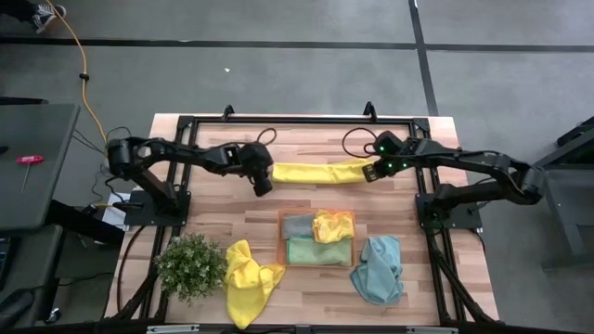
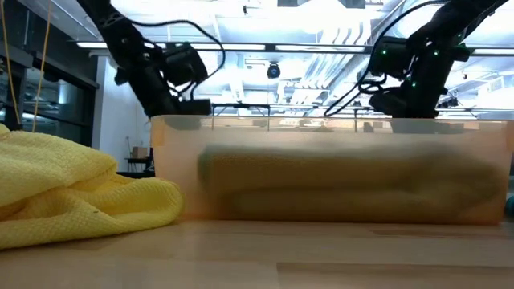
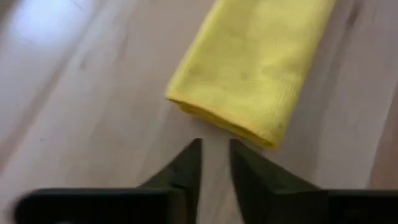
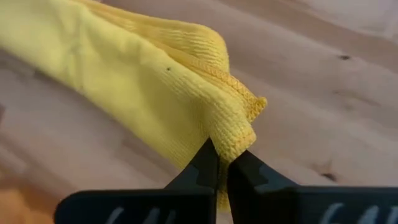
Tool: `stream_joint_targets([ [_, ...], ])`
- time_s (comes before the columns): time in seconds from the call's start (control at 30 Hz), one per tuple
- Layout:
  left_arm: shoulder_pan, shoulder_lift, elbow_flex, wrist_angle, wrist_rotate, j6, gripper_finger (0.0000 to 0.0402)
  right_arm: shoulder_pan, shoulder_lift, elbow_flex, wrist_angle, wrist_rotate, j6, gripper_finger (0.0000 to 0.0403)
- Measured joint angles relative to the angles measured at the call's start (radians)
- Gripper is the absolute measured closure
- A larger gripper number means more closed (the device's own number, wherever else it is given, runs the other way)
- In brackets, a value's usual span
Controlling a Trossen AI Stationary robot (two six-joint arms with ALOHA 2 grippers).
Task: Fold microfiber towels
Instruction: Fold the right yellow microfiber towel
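Clearly soft and limp, the long yellow towel (image 1: pixel 320 172) lies folded across the table's far half; left gripper (image 3: pixel 215 163), jaws narrowly apart and empty, hovers just off its left end, while right gripper (image 4: pixel 224 165) pinches the right corner shut, the sensible place to hold

L arm is reaching inward, left claw (image 3: pixel 215 155) hanging nearly closed, holding nothing. R arm is reaching inward, right claw (image 4: pixel 222 163) pinching closed.
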Motion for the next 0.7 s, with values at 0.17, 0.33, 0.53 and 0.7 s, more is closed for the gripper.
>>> stream_joint_targets([
  [0.17,0.002,0.075,0.0,0.056,0.004,-0.058,0.0388,0.002,-0.005,0.01,-0.003,-0.066,0.001,0.0403],
  [0.33,-0.003,0.119,0.003,0.088,0.031,-0.062,0.0399,0.019,-0.004,0.066,0.011,-0.083,0.001,0.0403],
  [0.53,-0.023,0.127,0.002,0.108,0.037,-0.07,0.04,0.038,-0.003,0.117,0.103,-0.137,0.063,0.0403],
  [0.7,-0.028,0.127,0.001,0.14,0.047,-0.071,0.0401,0.071,-0.002,0.117,0.252,-0.163,0.159,0.0403],
])
